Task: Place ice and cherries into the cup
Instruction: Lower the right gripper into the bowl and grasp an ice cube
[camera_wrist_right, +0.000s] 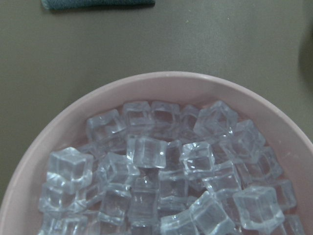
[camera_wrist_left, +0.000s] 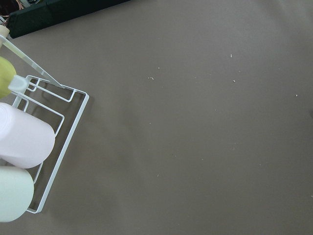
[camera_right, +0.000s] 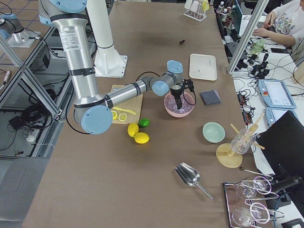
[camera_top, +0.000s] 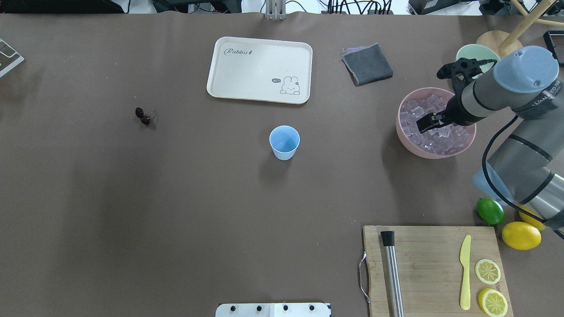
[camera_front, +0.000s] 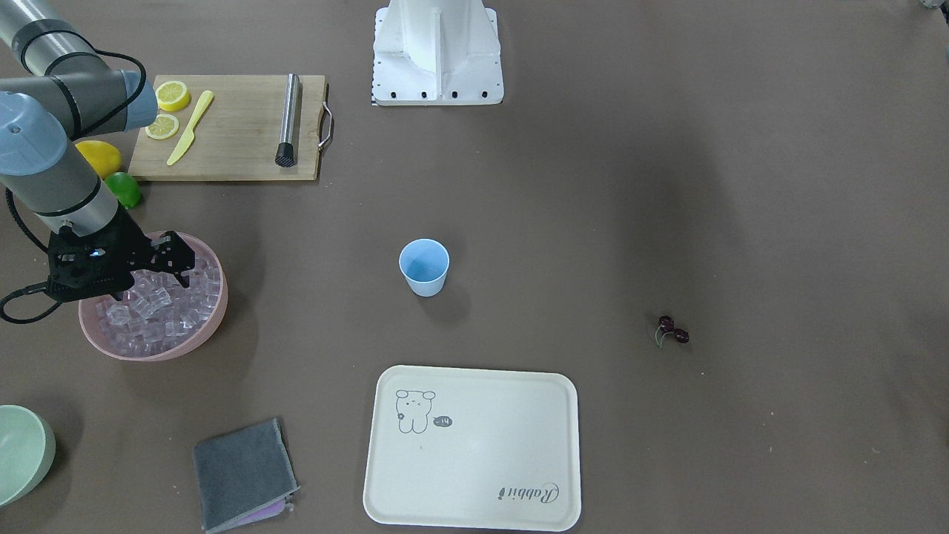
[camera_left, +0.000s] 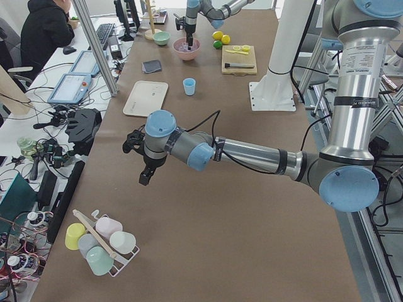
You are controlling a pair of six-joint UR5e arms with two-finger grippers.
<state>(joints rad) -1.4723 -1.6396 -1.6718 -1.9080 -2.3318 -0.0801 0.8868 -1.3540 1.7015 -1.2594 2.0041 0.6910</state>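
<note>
Closest to the right wrist camera: ice (camera_wrist_right: pixel 151 152), clear cubes heaped in a pink bowl (camera_wrist_right: pixel 161 85), piled nearly to the rim. Hanging just above the heap, near the bowl's middle: right fingers (camera_top: pixel 425 125), tips pointed down, apparently parted, gripping none of the cubes.

Upright on the brown worktop (camera_front: pixel 593 185), well apart from the bowl: light-blue cup (camera_front: pixel 424 267), mouth up. Farther toward the robot's left side, well apart from the cup: 2 dark cherries (camera_front: pixel 672 330) joined by thin green stems, lying flat on the worktop.

On the operators' side of the cup: cream tray (camera_front: pixel 474 449) with a rabbit drawing. Beside it, a folded grey cloth (camera_front: pixel 241 475), then a pale green bowl (camera_front: pixel 22 452).

Near the robot's base on its right: wooden cutting board (camera_front: pixel 237 133) carrying 2 lemon slices (camera_front: pixel 172 95), a yellow knife (camera_front: pixel 190 127) and a steel muddler (camera_front: pixel 288 119). Just off its outer edge: lime (camera_top: pixel 490 211) and 2 whole lemons (camera_top: pixel 521 235).

Down at the worktop's left end: left fingers (camera_left: pixel 144 176), hovering over bare surface near a wire rack (camera_wrist_left: pixel 54 142) of pastel cups (open or closed, cannot tell from the side view).
</note>
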